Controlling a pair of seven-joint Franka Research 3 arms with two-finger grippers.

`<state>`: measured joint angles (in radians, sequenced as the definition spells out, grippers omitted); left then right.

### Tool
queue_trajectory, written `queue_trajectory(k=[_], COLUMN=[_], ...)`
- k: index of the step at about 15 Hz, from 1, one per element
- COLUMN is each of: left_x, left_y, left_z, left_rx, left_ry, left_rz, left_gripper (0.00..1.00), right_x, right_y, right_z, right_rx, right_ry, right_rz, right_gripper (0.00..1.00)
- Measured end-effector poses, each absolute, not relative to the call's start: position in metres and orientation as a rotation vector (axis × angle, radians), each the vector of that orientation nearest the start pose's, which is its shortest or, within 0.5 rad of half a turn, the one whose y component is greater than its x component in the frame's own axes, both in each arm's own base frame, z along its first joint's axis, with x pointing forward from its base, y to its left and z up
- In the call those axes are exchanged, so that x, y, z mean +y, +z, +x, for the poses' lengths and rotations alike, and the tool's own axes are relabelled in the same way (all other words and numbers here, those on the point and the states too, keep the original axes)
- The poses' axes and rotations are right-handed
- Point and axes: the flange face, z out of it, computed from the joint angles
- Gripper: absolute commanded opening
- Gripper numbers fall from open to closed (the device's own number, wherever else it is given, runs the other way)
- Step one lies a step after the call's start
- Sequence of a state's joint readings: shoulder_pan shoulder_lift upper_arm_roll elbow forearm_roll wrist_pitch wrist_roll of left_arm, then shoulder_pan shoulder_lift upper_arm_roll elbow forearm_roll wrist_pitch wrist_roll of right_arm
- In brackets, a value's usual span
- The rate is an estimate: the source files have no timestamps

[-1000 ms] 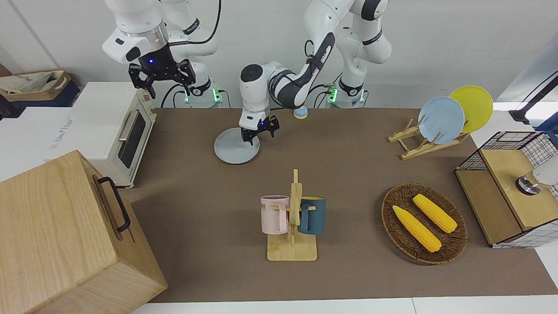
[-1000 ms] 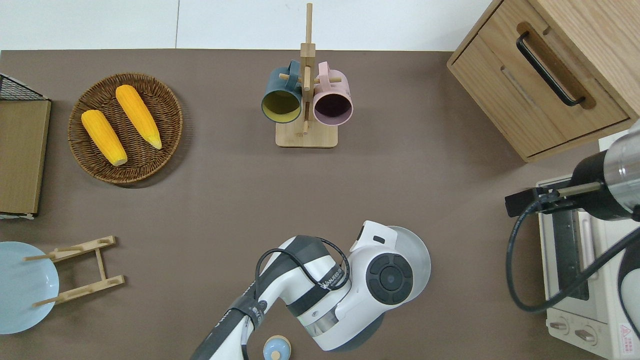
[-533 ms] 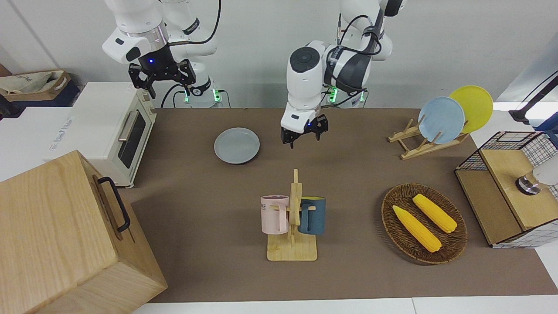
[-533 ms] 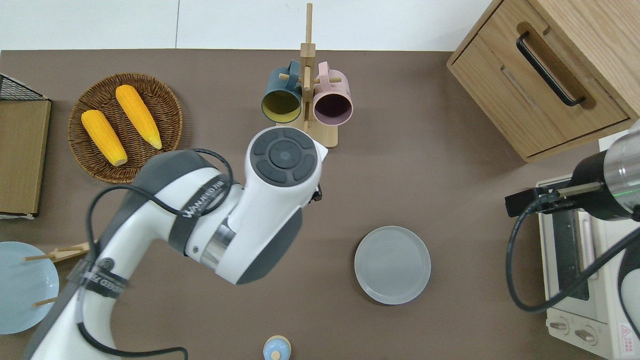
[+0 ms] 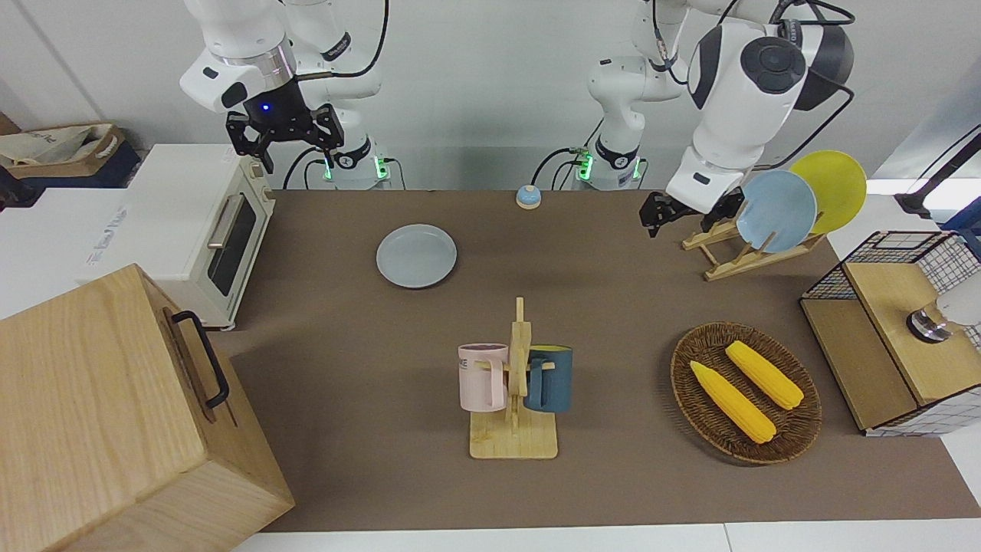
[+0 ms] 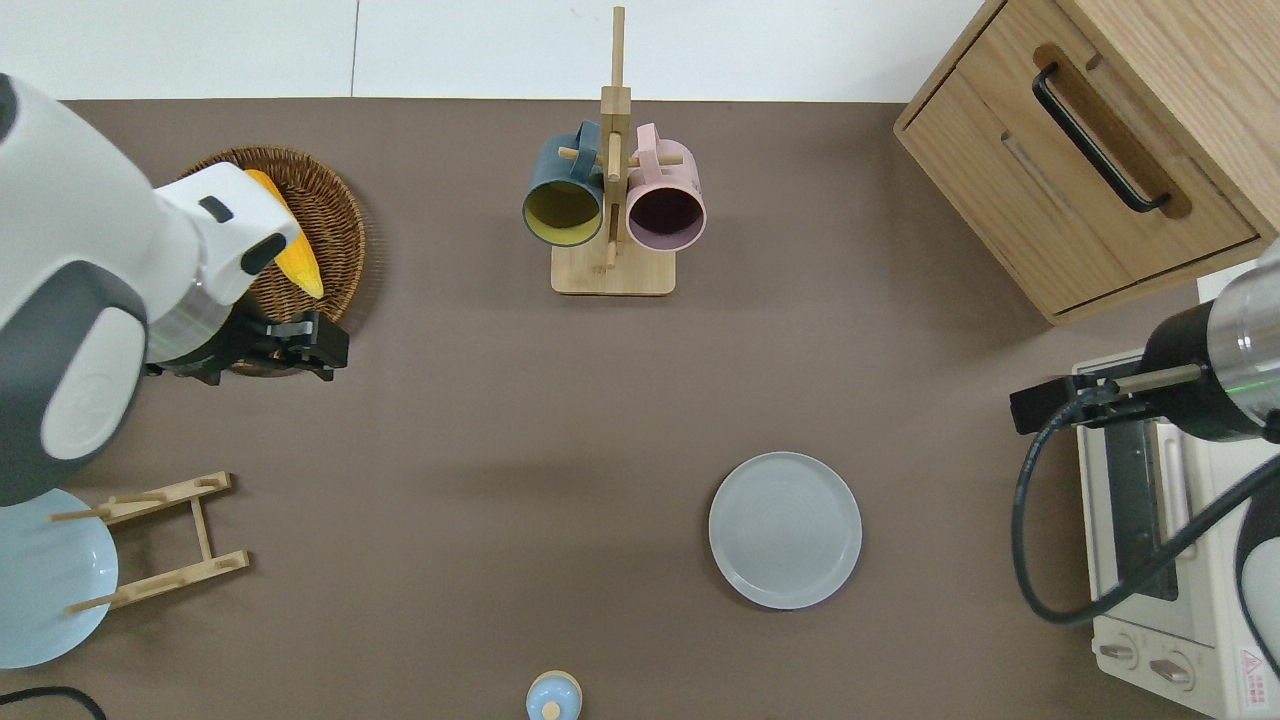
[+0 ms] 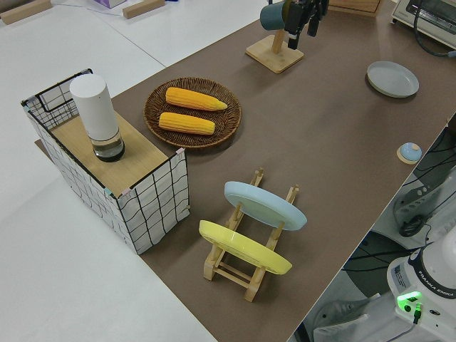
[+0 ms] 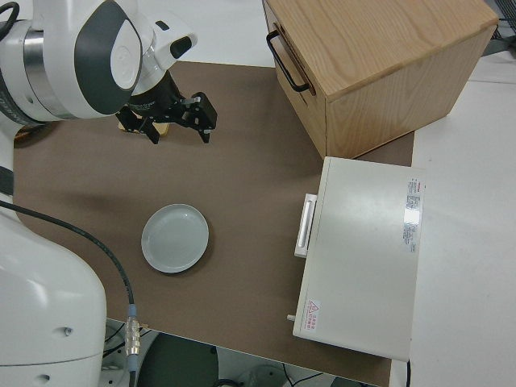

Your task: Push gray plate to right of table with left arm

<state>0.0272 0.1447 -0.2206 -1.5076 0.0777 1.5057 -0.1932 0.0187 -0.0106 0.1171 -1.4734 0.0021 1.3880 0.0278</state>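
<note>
The gray plate (image 5: 416,256) lies flat on the brown table (image 5: 360,468), near the toaster oven at the right arm's end; it also shows in the overhead view (image 6: 785,529) and the right side view (image 8: 175,237). My left gripper (image 5: 678,218) is open and empty, up in the air and well away from the plate. In the overhead view, the left gripper (image 6: 325,350) hangs over the table at the rim of the wicker basket (image 6: 330,230). My right arm is parked, its gripper (image 5: 283,142) open.
A toaster oven (image 5: 207,230) and a wooden cabinet (image 5: 115,414) stand at the right arm's end. A mug rack (image 5: 515,383) stands mid-table. The basket with corn, a plate rack (image 5: 736,257) with blue and yellow plates, and a wire basket (image 5: 897,330) are at the left arm's end. A small blue bell (image 5: 527,197) sits near the robots.
My left gripper has lifted off the gray plate and swung across to the left arm's end of the table. The plate has stayed where it was left.
</note>
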Motion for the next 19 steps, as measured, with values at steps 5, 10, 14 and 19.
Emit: queue_trajectory(k=[5, 10, 14, 19], left_x=[0.021, 0.023, 0.013, 0.010], left_y=[0.574, 0.574, 0.558, 0.559], left_z=[0.583, 0.592, 0.580, 0.563], left_rx=[0.030, 0.016, 0.036, 0.028], left_ry=[0.222, 0.116, 0.119, 0.105], left_rz=[-3.136, -3.145, -3.135, -3.137], left_gripper=[0.99, 1.00, 1.00, 1.00], right_x=[0.073, 0.073, 0.073, 0.073], right_y=[0.660, 0.660, 0.660, 0.660], right_z=[0.527, 0.527, 0.527, 0.527], right_rx=[-0.170, -0.170, -0.170, -0.170], right_ry=[0.118, 0.118, 0.118, 0.118], right_rz=[-3.140, -3.140, -3.140, -3.140], right_gripper=[0.983, 0.983, 0.983, 0.983])
